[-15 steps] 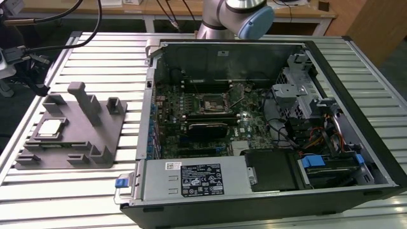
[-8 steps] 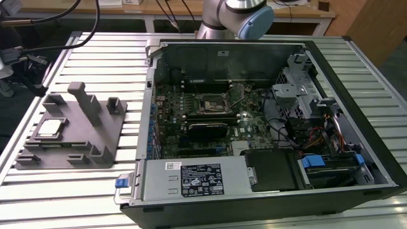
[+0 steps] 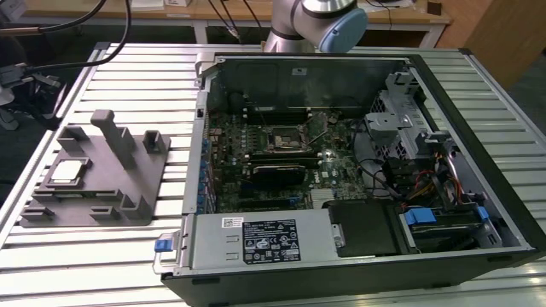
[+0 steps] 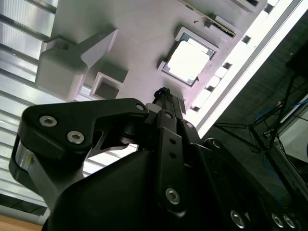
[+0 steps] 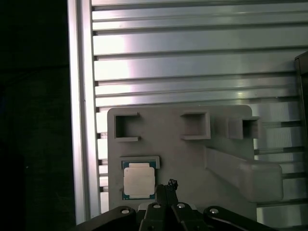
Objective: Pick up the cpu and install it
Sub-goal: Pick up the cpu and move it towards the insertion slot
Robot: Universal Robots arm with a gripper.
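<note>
Grey plastic tray (image 3: 158, 169) lies flat nr the edge of the silver slatted metal table (image 3: 85, 256), on the exterior view's left. It holds the cpu (image 3: 68, 171), a small thin square chip w/ a pale silver metal top. The chip sits in a shallow square pocket by the tray edge that runs along the table edge, approx midway along it. My guess: the pocket walls stop it sliding. The shiny top faces up, prob. to keep the underside safe & let a tool come down from above.

Big black open PC case (image 3: 384, 275) lies on its side on the same table, just beside the tray. That way the black square socket frame (image 3: 284, 137) on the green board faces up too, which looks handy for setting a chip in from the top.

Black metal gripper (image 5: 171, 185) hangs in the air over the tray (image 5: 183, 163) in both wrist views. Its two fingers look pressed together into one thin tip, w/ nothing between them.

The cpu (image 5: 139, 180) is just beside that tip but not touching it. The tip points at bare tray plastic next to the pocket, on the side toward the tray's middle. The second wrist view shows the same: gripper (image 4: 166, 95) near the bright cpu (image 4: 188, 60) on the tray (image 4: 139, 29), w/ a gap between. So the chip is not picked up yet, & nothing is going into the socket.
</note>
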